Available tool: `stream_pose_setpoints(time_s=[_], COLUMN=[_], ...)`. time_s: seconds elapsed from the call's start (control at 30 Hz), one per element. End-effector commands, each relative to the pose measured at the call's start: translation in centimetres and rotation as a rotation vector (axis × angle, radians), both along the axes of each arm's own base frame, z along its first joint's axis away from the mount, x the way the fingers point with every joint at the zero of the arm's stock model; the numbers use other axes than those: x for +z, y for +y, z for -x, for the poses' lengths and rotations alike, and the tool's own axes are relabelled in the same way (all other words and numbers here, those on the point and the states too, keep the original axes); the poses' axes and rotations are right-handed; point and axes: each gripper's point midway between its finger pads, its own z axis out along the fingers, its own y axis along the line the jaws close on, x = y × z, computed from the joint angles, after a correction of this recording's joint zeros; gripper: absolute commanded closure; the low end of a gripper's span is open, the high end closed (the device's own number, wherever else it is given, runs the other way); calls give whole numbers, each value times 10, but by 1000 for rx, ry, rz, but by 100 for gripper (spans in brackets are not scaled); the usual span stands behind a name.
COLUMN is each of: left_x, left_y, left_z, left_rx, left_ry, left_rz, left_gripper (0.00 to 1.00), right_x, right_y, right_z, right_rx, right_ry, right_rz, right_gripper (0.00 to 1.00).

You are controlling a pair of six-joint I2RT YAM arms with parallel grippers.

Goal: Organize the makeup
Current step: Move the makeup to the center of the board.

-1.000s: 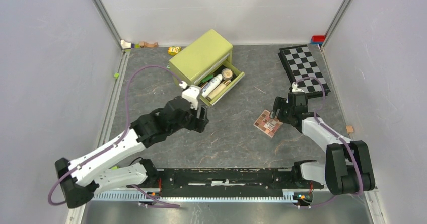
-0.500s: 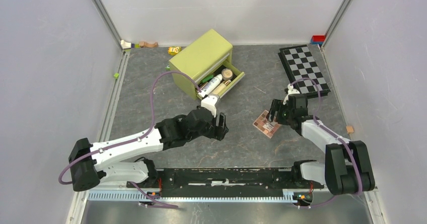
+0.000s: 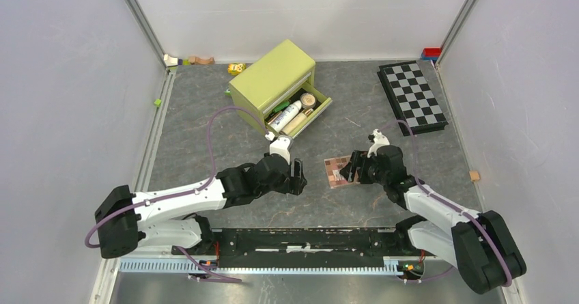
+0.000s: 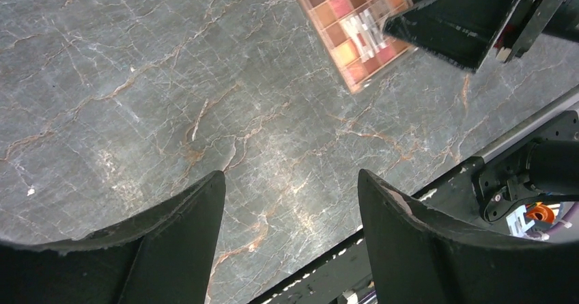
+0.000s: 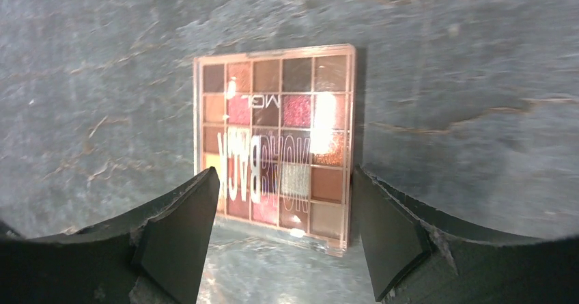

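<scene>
Pinching the eyeshadow palette (image 5: 273, 113) by its edges is the right pincer (image 5: 285, 181); left pincer (image 4: 290, 177) hangs spread above counter (image 4: 136, 78).

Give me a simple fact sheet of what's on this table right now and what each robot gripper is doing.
Left gripper: open, empty, over the table
Right gripper: closed across the eyeshadow palette, fingers on its two side edges
Palette position: mid-table, between the two grippers
Green box: rear centre, drawer open
Drawer: holds a white bottle, a round tan compact and other small things hard to tell apart
Chequered board: flat, rear right
</scene>
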Motion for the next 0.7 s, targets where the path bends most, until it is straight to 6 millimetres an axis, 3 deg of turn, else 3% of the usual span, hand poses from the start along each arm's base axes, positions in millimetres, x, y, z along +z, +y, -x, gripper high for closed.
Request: stream_pose_setpoints(time_s=[0.0, 0.4, 0.67], left_x=[9, -16, -31], left_y=[-13, -38, -57], left_z=[-10, -43, -64], left_rx=[46, 129, 169], left_ry=[-27, -57, -30], left_rz=[73, -10, 6], left_gripper=[23, 30, 22], right_x=[-27, -41, -41], right_y=[18, 25, 26], right_z=[35, 34, 33], right_rx=[43, 62, 72], right_ry=[143, 151, 144], right_rz=[-38, 8, 18], right_gripper=[22, 22, 22])
